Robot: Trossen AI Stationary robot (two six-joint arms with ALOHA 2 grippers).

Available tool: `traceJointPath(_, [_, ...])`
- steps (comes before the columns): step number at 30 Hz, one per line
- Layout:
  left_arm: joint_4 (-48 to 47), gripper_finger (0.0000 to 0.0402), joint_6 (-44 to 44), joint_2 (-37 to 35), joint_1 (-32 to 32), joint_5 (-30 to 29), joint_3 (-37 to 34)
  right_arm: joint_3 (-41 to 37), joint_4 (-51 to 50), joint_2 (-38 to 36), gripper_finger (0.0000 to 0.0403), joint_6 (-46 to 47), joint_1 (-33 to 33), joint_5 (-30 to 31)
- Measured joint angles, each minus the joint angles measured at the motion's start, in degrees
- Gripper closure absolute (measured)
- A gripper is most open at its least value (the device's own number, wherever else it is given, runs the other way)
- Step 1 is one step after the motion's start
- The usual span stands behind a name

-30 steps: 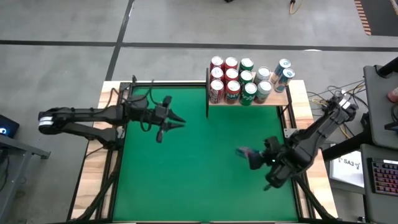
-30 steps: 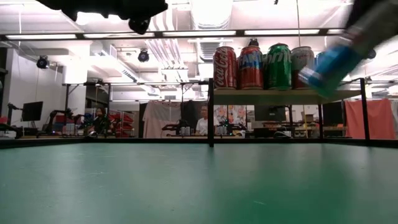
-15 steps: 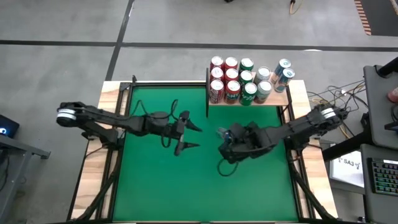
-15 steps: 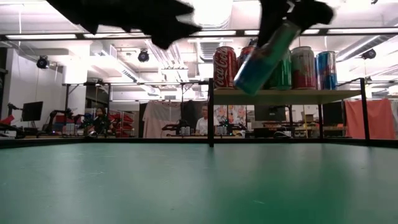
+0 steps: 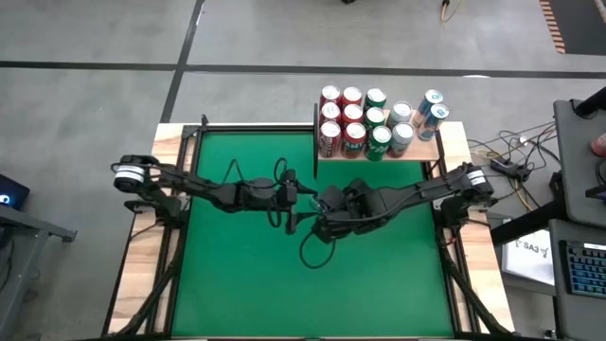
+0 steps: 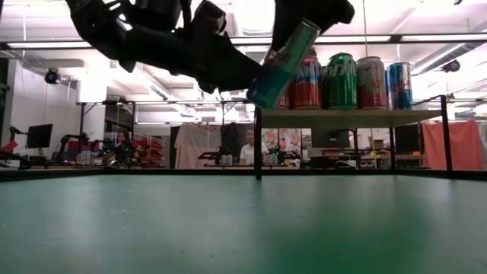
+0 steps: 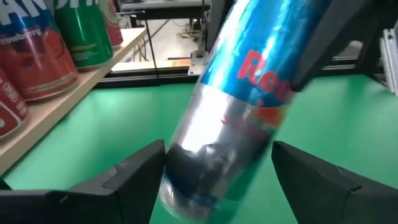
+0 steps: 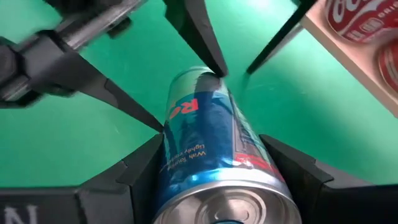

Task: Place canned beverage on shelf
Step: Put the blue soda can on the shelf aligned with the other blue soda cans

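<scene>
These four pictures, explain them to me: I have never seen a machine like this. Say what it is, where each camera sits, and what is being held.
It is a robot with two dark arms at a green table. One camera looks straight down, one sits at table height, and one rides on each wrist. The right gripper is shut on a tilted blue can held in the air at mid-table. The left gripper is open, its fingers on either side of the can's lower end, apparently to take it over. At the table's far right corner a small wooden shelf holds more cans.
</scene>
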Motion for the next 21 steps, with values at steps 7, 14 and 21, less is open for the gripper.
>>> traceJointPath(7, [1.5, 0.0123, 2.6, 1.4, 0.0, 0.0, 0.0, 3.8, -1.1, 2.6, 0.0182, -3.5, -0.9, -0.8])
traceJointPath(14, [1.6, 0.0123, 2.7, 1.4, 0.1, 1.7, -0.1, 4.6, -0.3, 4.1, 0.0182, -5.3, -2.3, -0.8])
traceJointPath(21, [3.3, 0.0103, 2.2, 2.2, 0.2, 1.3, 0.0, 4.8, 1.2, 4.2, 0.0182, -6.4, -2.9, -0.1])
